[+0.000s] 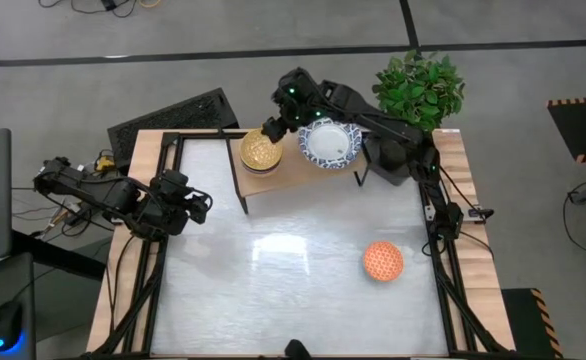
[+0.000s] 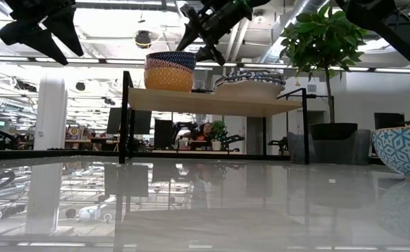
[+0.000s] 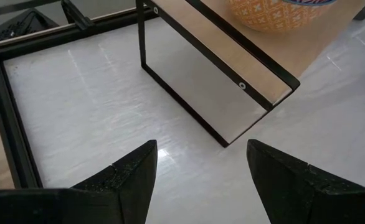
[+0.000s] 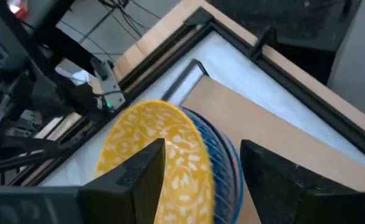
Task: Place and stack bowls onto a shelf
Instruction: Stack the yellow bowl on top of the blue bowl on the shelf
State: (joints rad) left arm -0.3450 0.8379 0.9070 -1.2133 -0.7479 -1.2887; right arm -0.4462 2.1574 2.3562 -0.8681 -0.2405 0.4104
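In the high view we see the shelf [image 1: 303, 168] at the upper middle of the frame, its light wood board carrying two loads. At its left end sits a yellow bowl [image 1: 260, 150]; toward its right end sits a wide white bowl with a blue patterned rim [image 1: 329, 143]. The right gripper [image 1: 276, 127] hangs at the yellow bowl's upper right edge, with its arm reaching in over the white bowl. An orange-red bowl [image 1: 382, 260] stands alone on the white table [image 1: 273, 290], lower right, well apart from the shelf. The left gripper [image 1: 195, 205] waits at the table's left edge.

In the low view we find the yellow bowl nested in a dark blue bowl [image 2: 171, 60], which in turn sits in a yellow-orange bowl [image 2: 168, 78] on the shelf's left half. The wide white bowls [image 2: 250, 82] lie right of it. A light blue bowl [image 2: 404, 148] sits at the right edge of the frame.

In the left wrist view we see the left gripper's fingers [image 3: 126, 177] spread apart, holding nothing, above the table near the shelf's leg.

In the right wrist view we see the right gripper's fingers [image 4: 276, 177] parted, holding nothing, just above the yellow bowl.
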